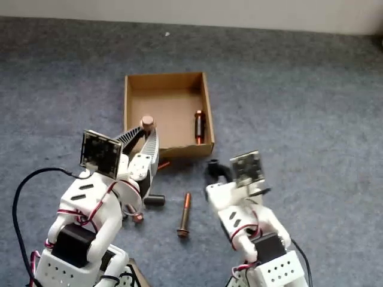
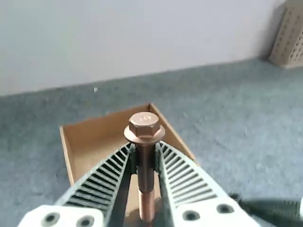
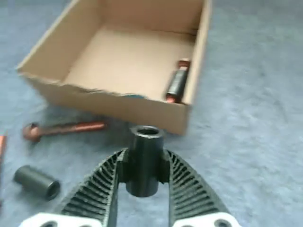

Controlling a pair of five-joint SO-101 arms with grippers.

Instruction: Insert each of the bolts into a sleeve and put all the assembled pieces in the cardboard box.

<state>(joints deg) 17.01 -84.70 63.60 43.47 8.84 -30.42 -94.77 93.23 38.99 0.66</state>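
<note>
Bolt, held (image 2: 144, 130): copper-coloured, with a flanged hex head. The left end effector (image 2: 145, 147) is clamped on its shank, head pointing up. It hangs over the near wall of the cardboard box (image 1: 127, 101), at the corner on the left arm's side.
Sleeve, held (image 3: 143, 179): black tube, upright, bore open upward. The right end effector (image 3: 144, 153) is closed around its middle, just outside the box's near wall and toward the right arm's corner.
Step in hand: mating this bolt with this sleeve, by my reading. The two are apart and nothing is inserted.
Doing it well: bring shank and bore onto one axis before closing the gap. The head is on top and the shank hangs free below the fingers (image 2: 111, 175), so the shank end is already exposed. The sleeve should be held firm against the push.
Assembled piece (image 1: 199, 127): lies inside the box, against the wall on the right arm's side.
Loose bolt (image 1: 185, 214): on the grey tabletop (image 1: 311, 119), well short of the box's near wall, between the arms.
Second loose bolt (image 3: 61, 128): lies along the outside of the near wall.
Loose sleeve (image 1: 154, 201): on its side, short of the near wall, beside the left arm.
In the way: the near wall sits close beside the right end effector, so a low approach could catch it. The loose pieces beneath the arms could be knocked.
</note>
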